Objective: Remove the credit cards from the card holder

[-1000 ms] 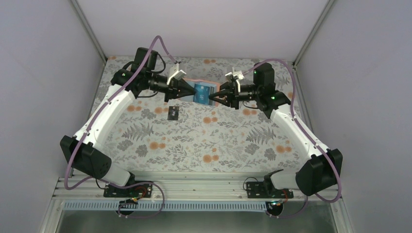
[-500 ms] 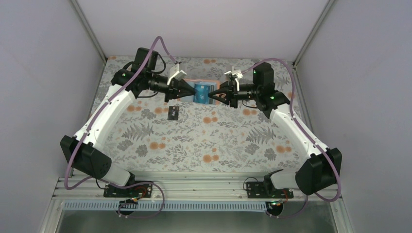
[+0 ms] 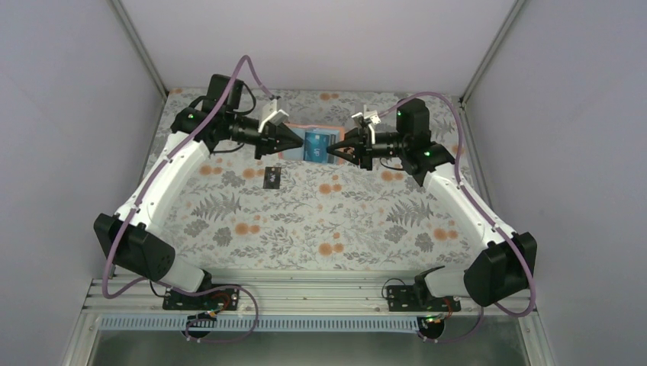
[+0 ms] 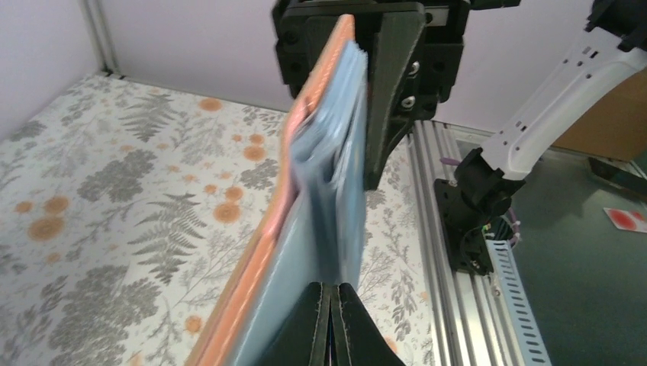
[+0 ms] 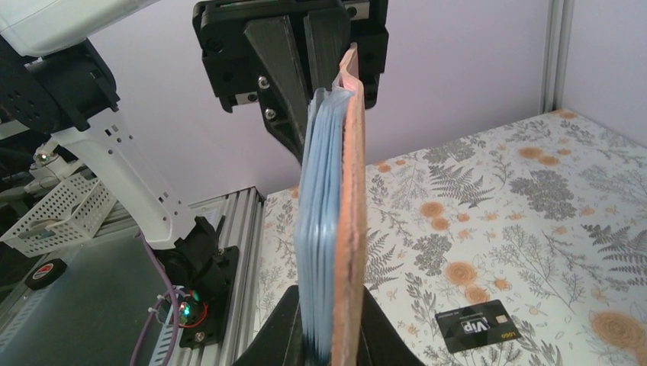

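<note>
The card holder point(image 3: 320, 143), tan outside and light blue inside, hangs open and on edge in the air between both grippers at the back of the table. My right gripper point(image 3: 334, 150) is shut on its right end; in the right wrist view the fingers point(image 5: 381, 335) clamp the holder point(image 5: 352, 198) from both sides. My left gripper point(image 3: 298, 142) is shut at its left end; in the left wrist view point(image 4: 334, 290) a thin dark-blue card edge point(image 4: 330, 337) shows between the closed fingers, against the holder's blue pockets point(image 4: 305, 252). The black card point(image 3: 272, 178) lies on the table. A red-and-white card lies off the table.
The floral table cover point(image 3: 328, 221) spreads below the holder. The black card also shows in the right wrist view point(image 5: 477, 329). Grey walls close the back and sides. The aluminium rail point(image 3: 305, 293) with both arm bases runs along the near edge.
My left gripper has drawn back a little to the left, away from the right gripper. The right gripper and the holder have stayed nearly still. The black card has not moved.
</note>
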